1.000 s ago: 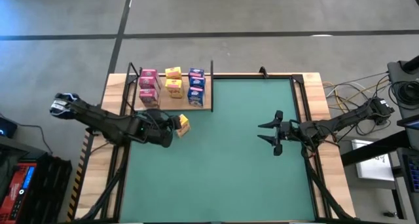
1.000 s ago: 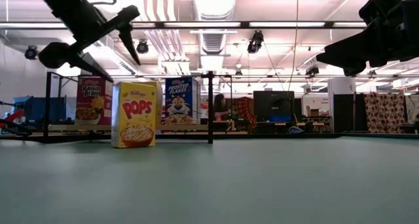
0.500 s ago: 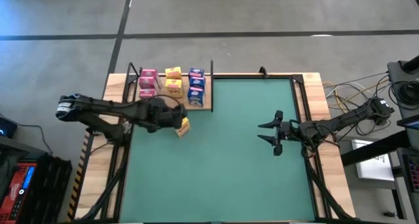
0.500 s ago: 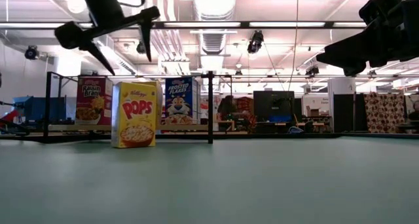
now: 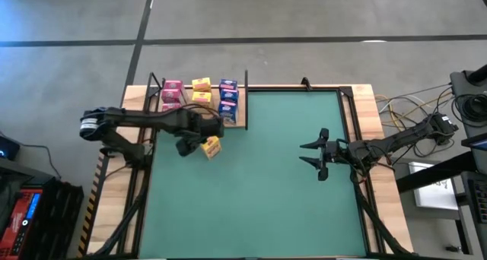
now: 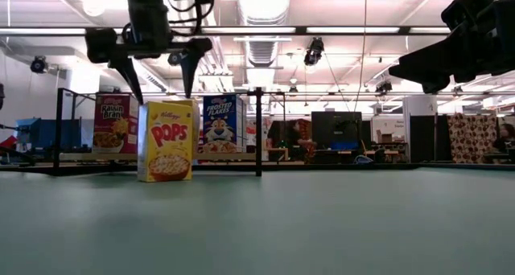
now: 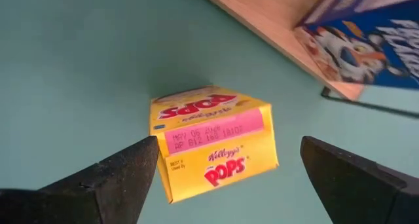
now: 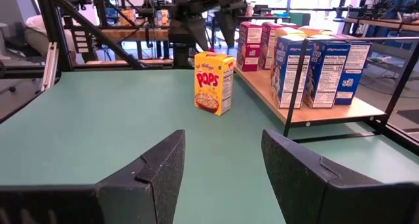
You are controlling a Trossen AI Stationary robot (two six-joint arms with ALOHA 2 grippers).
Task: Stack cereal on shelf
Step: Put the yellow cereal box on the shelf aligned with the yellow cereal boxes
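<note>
Yellow cereal box [image 6: 166, 141] with red lettering, green mat [image 5: 259, 184], blue boxes [image 8: 321, 63], light-wood shelf [image 8: 288, 106]

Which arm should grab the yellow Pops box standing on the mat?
Left. The left gripper hangs open right above the Pops box, fingers either side; the right gripper waits far across the mat.

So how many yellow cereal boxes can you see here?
3: one yellow box stands alone on the green mat below the open left gripper; two more sit mid-shelf. Others may be hidden.
</note>
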